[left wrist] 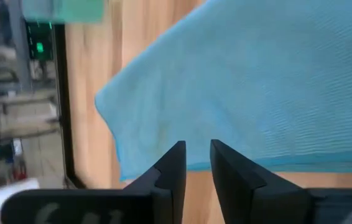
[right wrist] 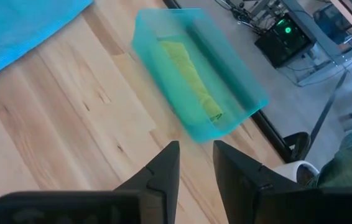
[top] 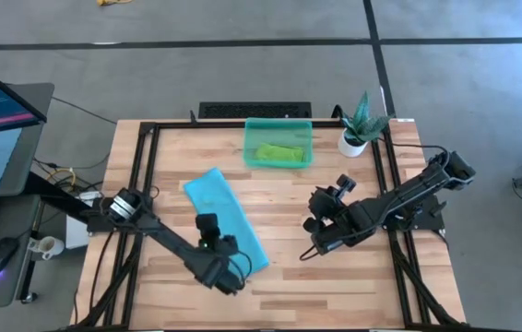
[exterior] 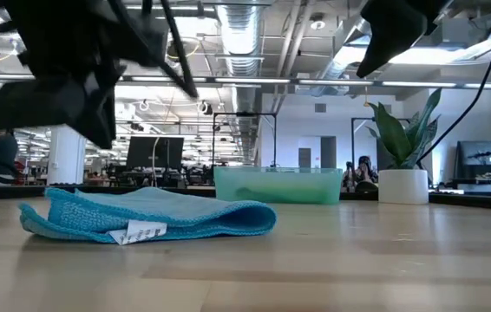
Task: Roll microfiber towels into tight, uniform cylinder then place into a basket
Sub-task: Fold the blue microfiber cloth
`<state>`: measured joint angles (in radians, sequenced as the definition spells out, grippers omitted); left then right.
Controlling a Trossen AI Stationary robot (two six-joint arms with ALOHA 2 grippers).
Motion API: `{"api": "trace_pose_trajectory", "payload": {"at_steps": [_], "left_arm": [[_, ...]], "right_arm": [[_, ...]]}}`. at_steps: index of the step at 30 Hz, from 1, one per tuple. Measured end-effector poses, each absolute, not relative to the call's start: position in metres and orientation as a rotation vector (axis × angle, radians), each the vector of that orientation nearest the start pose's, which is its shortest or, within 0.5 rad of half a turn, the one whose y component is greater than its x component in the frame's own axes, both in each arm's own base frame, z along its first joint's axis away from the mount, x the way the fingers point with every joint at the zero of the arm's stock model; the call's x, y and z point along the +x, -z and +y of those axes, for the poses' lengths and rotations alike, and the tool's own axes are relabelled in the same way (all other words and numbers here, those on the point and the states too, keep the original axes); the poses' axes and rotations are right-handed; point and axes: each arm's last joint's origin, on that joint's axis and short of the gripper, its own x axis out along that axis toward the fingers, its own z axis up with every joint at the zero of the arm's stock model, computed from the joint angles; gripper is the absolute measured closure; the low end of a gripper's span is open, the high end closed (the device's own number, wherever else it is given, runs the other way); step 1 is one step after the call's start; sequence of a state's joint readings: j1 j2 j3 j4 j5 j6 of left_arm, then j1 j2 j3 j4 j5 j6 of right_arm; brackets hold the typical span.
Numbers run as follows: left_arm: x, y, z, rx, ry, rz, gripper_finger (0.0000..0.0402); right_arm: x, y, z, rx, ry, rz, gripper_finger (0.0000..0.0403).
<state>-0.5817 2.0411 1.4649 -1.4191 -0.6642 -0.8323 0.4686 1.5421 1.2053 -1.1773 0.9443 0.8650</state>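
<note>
The light blue microfiber towel (top: 229,217) lies folded into a long strip, slanting across the table's middle. Its white tag (exterior: 137,232) hangs at the near fold (exterior: 245,218). The lime green towel (top: 279,152), rolled up, lies inside the teal basket (top: 278,164) at the far middle. My left gripper (top: 209,236) hovers by the strip's left long edge. Its fingers (left wrist: 196,149) are a narrow gap apart with nothing between them. My right gripper (top: 321,203) hangs to the right of the strip, pointing at the basket (right wrist: 238,93), narrowly open (right wrist: 196,155) and empty.
A small white pot with a green plant (top: 358,129) stands right of the basket at the far edge. A black frame (top: 141,175) runs along the table's sides. Bare wood (top: 289,286) lies between the strip and my right arm, and along the near edge.
</note>
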Motion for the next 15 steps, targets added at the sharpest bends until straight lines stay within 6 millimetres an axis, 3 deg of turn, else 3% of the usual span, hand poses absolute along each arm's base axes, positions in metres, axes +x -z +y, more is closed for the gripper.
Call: {"api": "trace_pose_trajectory", "payload": {"at_steps": [7,15], "left_arm": [[0.276,-0.169,-0.137,0.359,-0.666,1.333,0.0373],[0.246,-0.175,-0.101,0.162,-0.589,0.994,0.04]], "right_arm": [[0.25,-0.258,0.1,-0.228,0.794,0.853,0.0284],[0.251,-0.259,0.101,-0.227,0.791,0.849,0.0284]]}}
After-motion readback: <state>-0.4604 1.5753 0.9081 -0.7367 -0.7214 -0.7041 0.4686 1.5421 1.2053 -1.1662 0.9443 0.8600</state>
